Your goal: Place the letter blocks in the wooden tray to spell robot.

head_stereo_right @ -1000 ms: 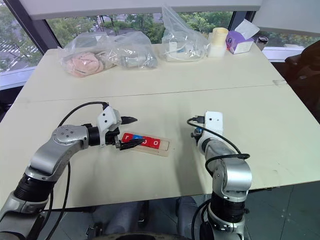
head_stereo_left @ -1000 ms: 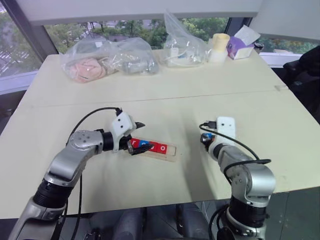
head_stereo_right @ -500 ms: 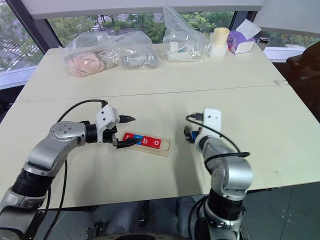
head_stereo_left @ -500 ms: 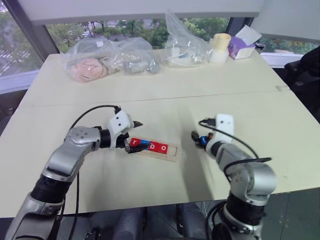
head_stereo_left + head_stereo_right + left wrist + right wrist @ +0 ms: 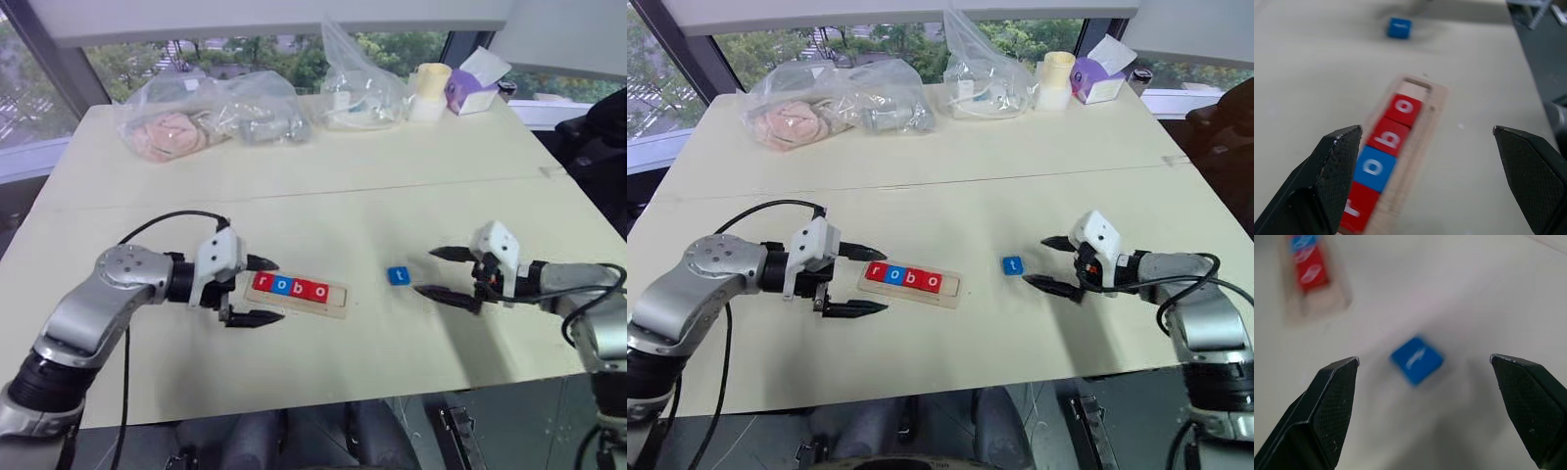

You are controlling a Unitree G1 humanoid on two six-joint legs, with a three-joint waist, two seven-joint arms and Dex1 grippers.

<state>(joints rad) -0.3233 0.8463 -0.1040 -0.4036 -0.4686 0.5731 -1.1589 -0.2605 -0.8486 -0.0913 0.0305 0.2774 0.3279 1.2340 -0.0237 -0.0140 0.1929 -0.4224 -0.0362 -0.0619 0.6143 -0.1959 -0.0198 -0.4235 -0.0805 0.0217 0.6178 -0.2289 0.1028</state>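
Observation:
The wooden tray lies on the table in front of me, its slot holding red r, blue o, red b and red o; the right end of the slot is bare. A blue t block lies flat on the table to the tray's right. My left gripper is open at the tray's left end, one finger on each side, holding nothing. My right gripper is open just right of the t block, pointing at it without touching.
Clear plastic bags with soft items, another bag, a cream cup and a purple tissue box stand along the table's far edge. A seam crosses the tabletop behind the tray.
My right gripper opened and swung out to the right, leaving the blue t block on the table. My left gripper drew back off the tray's left end, uncovering the blue o.

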